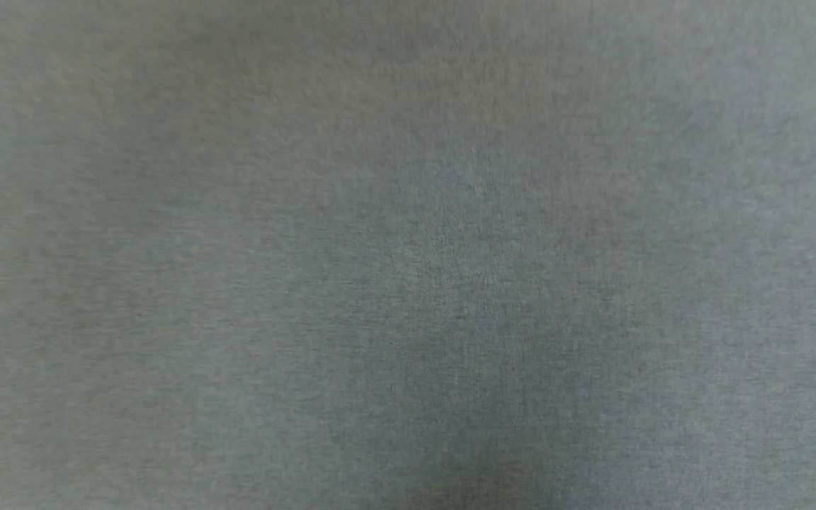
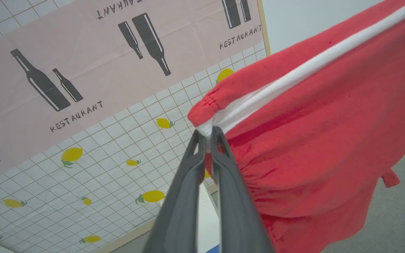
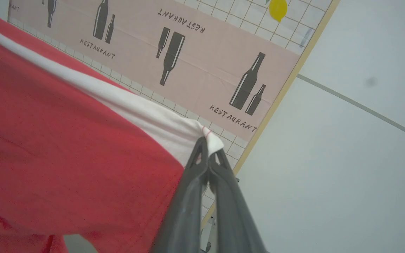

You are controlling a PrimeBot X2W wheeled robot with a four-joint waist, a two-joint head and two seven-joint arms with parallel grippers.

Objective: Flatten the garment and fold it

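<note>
The head view looks down on the desk (image 1: 408,255), a grey, matte, finely woven surface. The left wrist view adds the garment (image 2: 329,123): bright red, soft and slightly fuzzy, held up clear of the desk, with grey desk visible beyond its hanging lower edge. I cannot tell which desk edge it is nearest.

The left tool (image 2: 207,138) has its 2 dark fingers pressed together on the gathered elastic waistband (image 2: 206,105), just where the white stripe (image 2: 294,75) meets it. The right wrist view shows the stripe's other end. There the right tool (image 3: 207,151) is clamped on a white hem corner with red stitching. The stripe runs straight away from each grip.

Behind stands a panel (image 2: 83,70) with a pink band printed with dark bottles and "RESTAURANT". Around the band are white grid squares dotted with yellow lemons, and the edge is pale wood. Beside it is a plain pale wall (image 3: 346,175).
</note>
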